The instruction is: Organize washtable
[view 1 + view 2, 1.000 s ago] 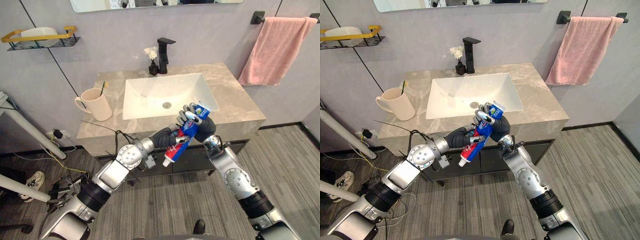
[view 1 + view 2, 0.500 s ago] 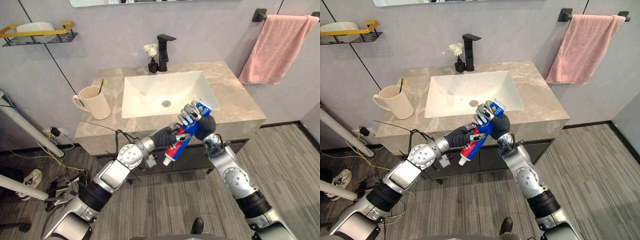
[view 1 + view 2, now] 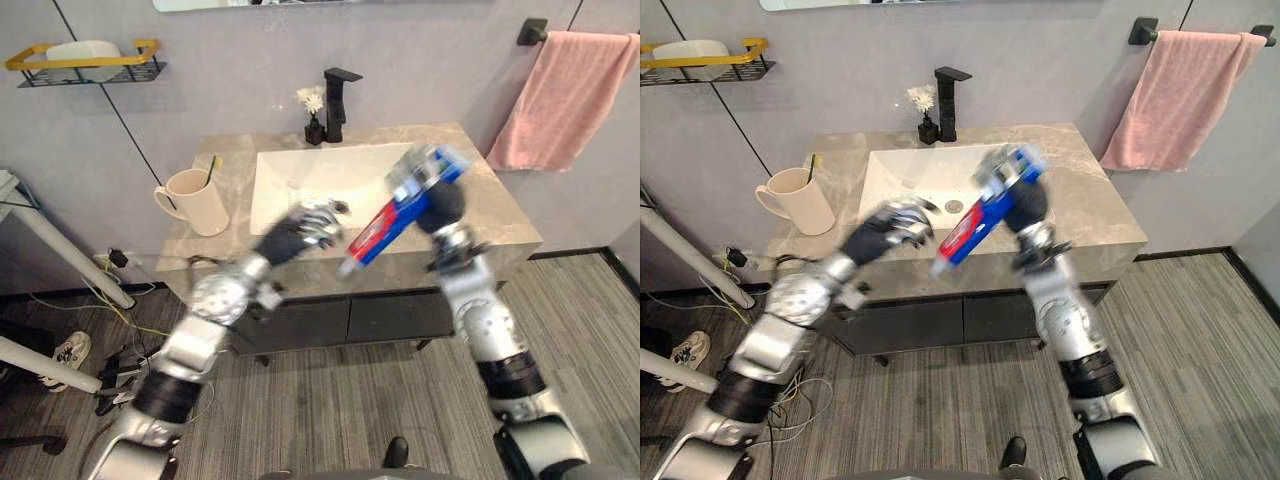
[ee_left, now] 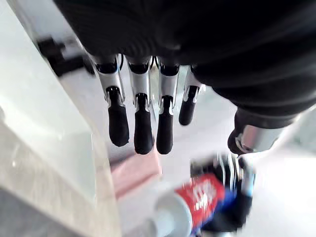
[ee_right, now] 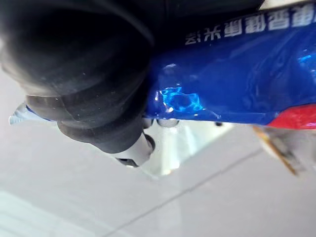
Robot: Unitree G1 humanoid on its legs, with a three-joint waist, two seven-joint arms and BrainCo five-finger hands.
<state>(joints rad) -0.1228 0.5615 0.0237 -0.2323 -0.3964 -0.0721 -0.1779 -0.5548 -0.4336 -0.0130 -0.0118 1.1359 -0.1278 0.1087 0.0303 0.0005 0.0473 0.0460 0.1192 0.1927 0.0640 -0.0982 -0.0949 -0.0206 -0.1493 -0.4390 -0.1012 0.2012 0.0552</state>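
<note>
The right hand (image 3: pixel 434 198) is gripping a blue-and-red toothpaste tube (image 3: pixel 385 225), holding it tilted in the air over the front edge of the sink (image 3: pixel 320 172) in the marble desk (image 3: pixel 505 220). The left hand (image 3: pixel 300 228) is hovering near the tube's cap end, fingers straight and holding nothing.

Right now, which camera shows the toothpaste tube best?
The left eye view: the whole toothpaste tube shows, slanting down from the right hand. The right eye view shows much the same. The left wrist view catches its cap end and red part; the right wrist view, a close stretch of its blue side.
</note>
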